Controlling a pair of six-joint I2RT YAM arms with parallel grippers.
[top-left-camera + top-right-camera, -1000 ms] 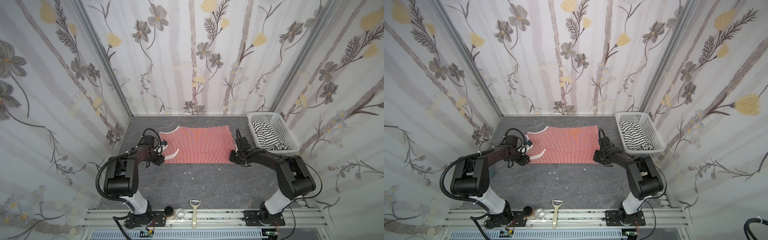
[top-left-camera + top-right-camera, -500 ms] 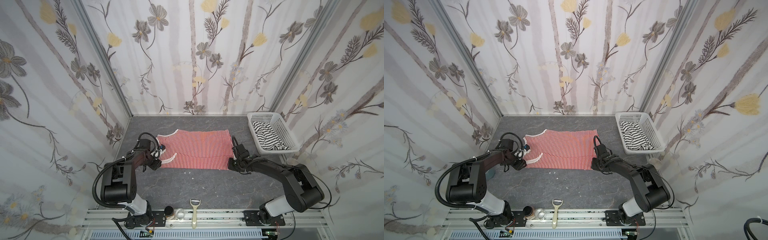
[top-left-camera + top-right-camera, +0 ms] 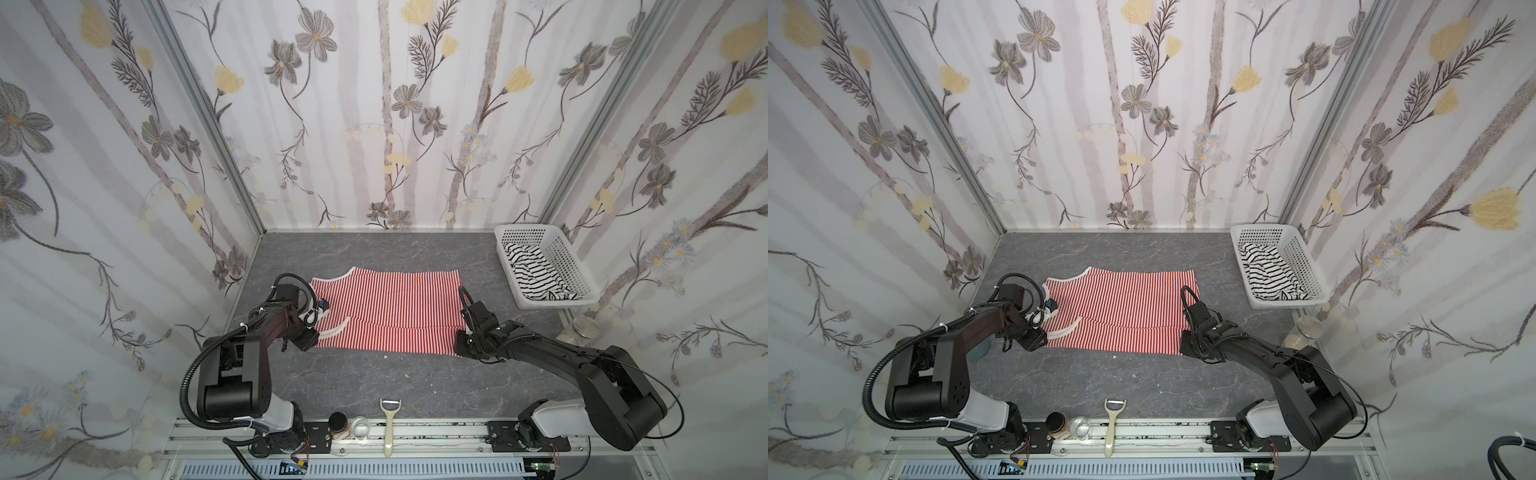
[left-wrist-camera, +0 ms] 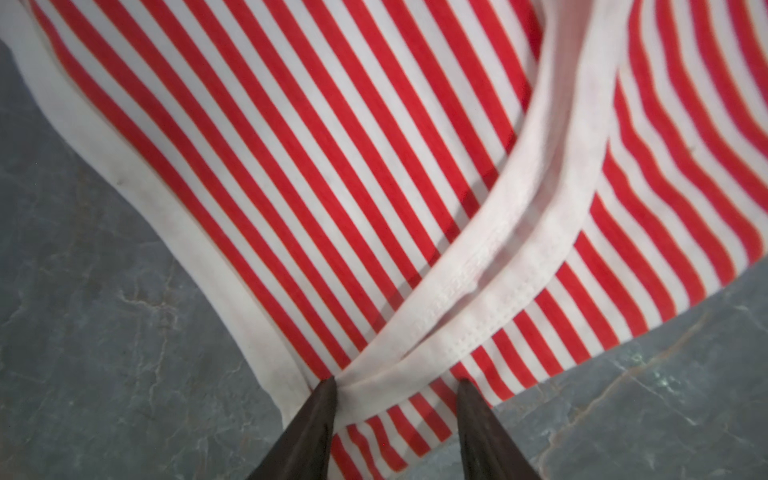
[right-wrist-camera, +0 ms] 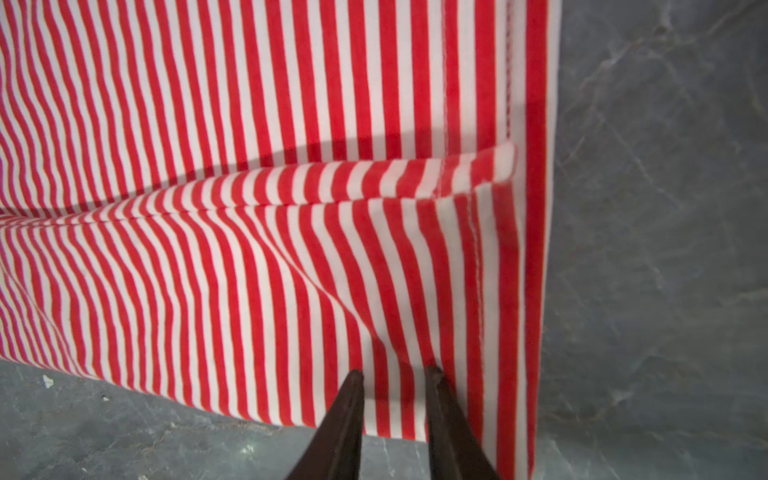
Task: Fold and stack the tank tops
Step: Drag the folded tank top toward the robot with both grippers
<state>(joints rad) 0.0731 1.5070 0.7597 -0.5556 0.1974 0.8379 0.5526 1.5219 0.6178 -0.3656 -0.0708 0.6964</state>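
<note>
The left gripper presses on a strap of the red-and-white tank top, the right gripper its hem.

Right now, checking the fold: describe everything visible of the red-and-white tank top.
Soft knit with thin stripes, white edging and a stitched hem, the red-and-white tank top lies sideways on the grey table, a lengthwise fold across it. The left gripper presses on the strap edging with parted fingers; the right gripper presses near the hem corner, also parted.
</note>
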